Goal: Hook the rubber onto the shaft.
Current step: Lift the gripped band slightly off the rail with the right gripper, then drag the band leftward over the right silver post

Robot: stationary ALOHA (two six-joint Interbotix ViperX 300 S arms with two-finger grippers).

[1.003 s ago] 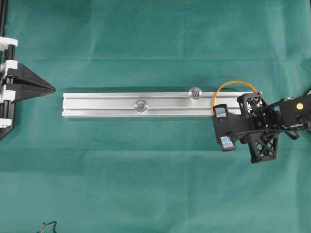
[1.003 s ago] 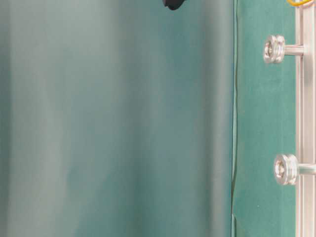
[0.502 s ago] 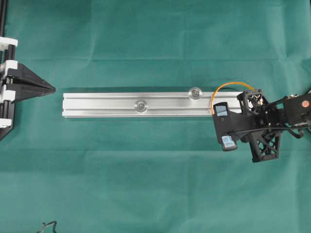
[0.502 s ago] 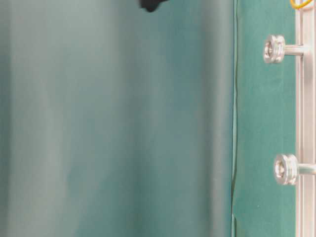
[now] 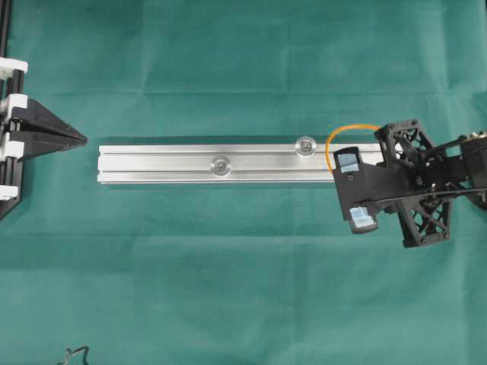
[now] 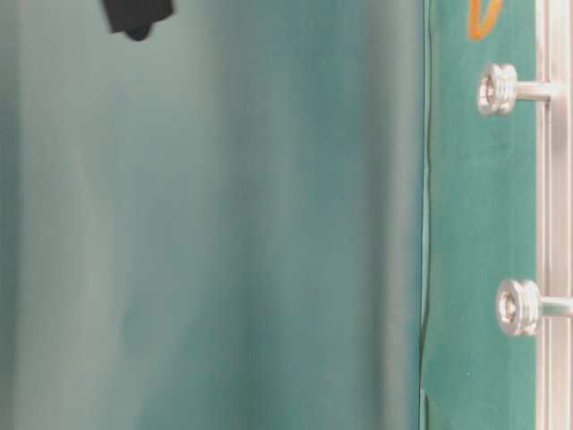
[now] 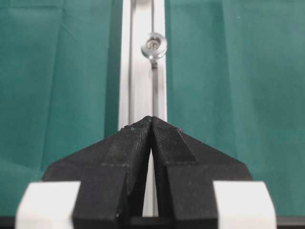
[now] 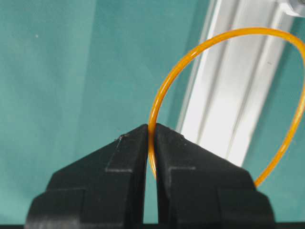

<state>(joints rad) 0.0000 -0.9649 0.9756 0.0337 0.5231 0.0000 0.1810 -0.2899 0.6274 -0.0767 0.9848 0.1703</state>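
Note:
The rubber [image 5: 344,132] is a thin orange loop, and my right gripper [image 5: 337,173] is shut on its strand over the right end of the aluminium rail [image 5: 167,163]. In the right wrist view the rubber [image 8: 164,86] arcs up from the shut gripper [image 8: 152,126] across the rail [image 8: 228,109]. Two grooved shafts stand on the rail: one [image 5: 306,144] just left of the loop, the other [image 5: 221,164] further left. The loop touches neither. My left gripper [image 5: 82,139] is shut and empty beyond the rail's left end, facing along the rail [image 7: 143,71] in its own view [image 7: 152,118].
Green cloth [image 5: 243,289] covers the table. A small black cable end [image 5: 74,353] lies at the front left edge. The table-level view shows both shafts [image 6: 498,89] [image 6: 519,306], the rubber's end [image 6: 483,18] lifted off the rail, and part of the right gripper [image 6: 136,13].
My right gripper has risen with the rubber pinched in it, lifting the loop off the rail. The loop's left edge has shifted slightly towards the nearer shaft. The left arm has not moved.

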